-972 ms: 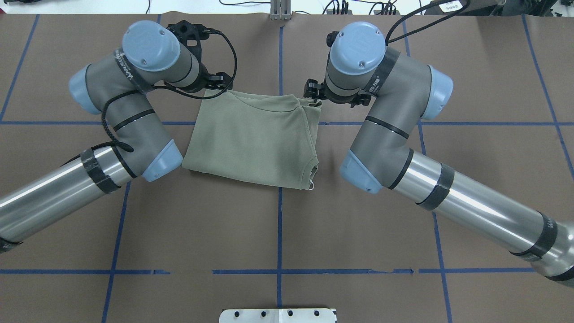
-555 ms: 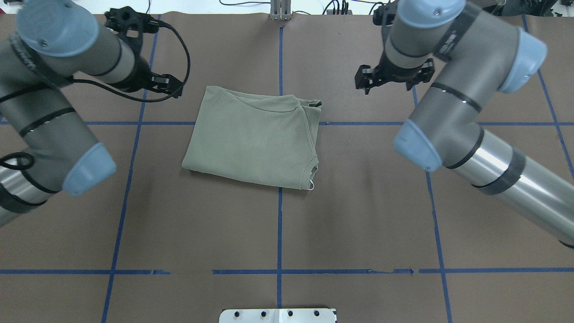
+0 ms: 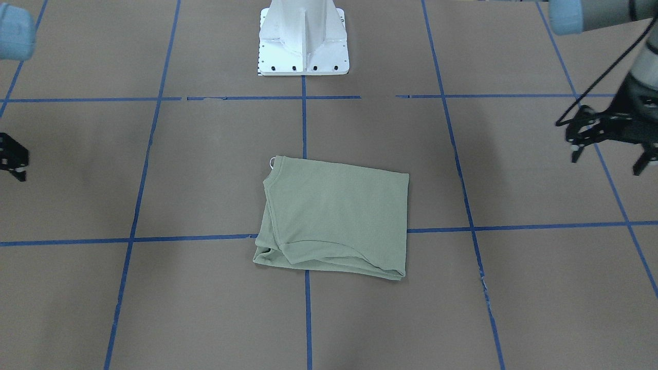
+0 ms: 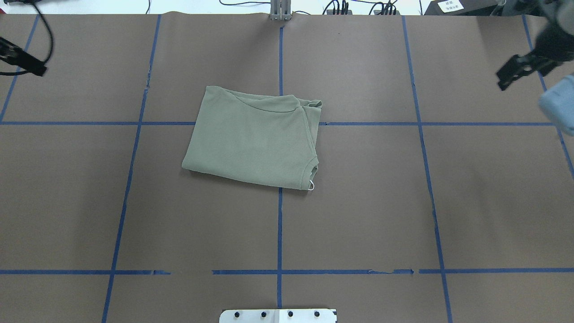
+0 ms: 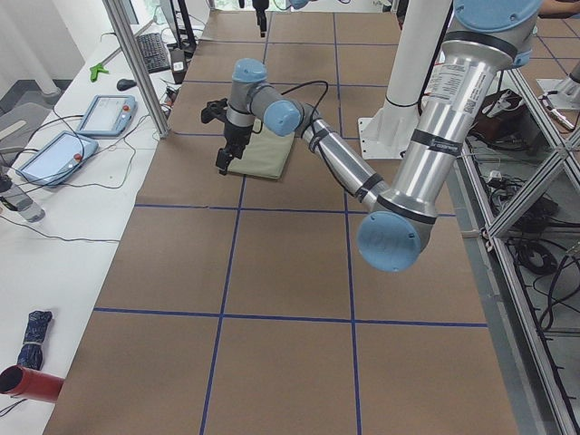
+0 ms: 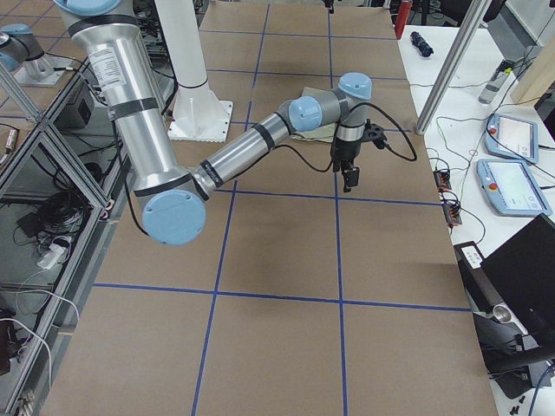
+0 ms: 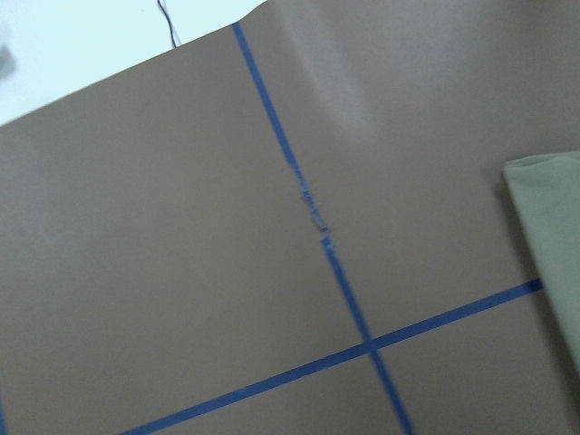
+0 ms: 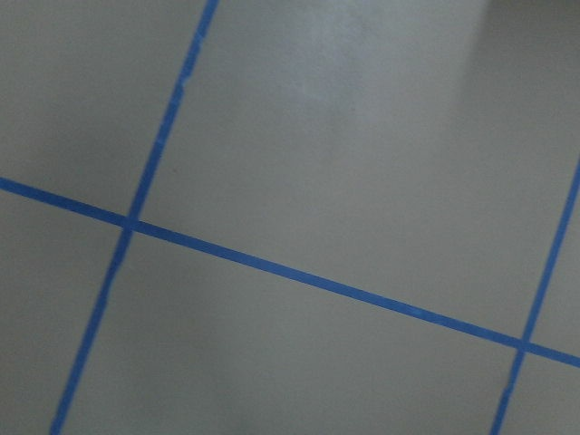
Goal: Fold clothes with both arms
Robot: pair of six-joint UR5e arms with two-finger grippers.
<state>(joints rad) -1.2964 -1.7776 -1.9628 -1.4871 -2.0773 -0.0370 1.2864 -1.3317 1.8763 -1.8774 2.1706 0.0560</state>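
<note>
1 shirt (image 4: 253, 143) folded flat. L end effector (image 3: 607, 162) jaws prob. apart; R end effector (image 4: 515, 74) jaws apart.

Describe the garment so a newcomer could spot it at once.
On the brown table gridded with blue tape, look near the centre crossing. The sage-green shirt lies folded into a rough rectangle, the only cloth there, a small white loop at one corner.
</note>
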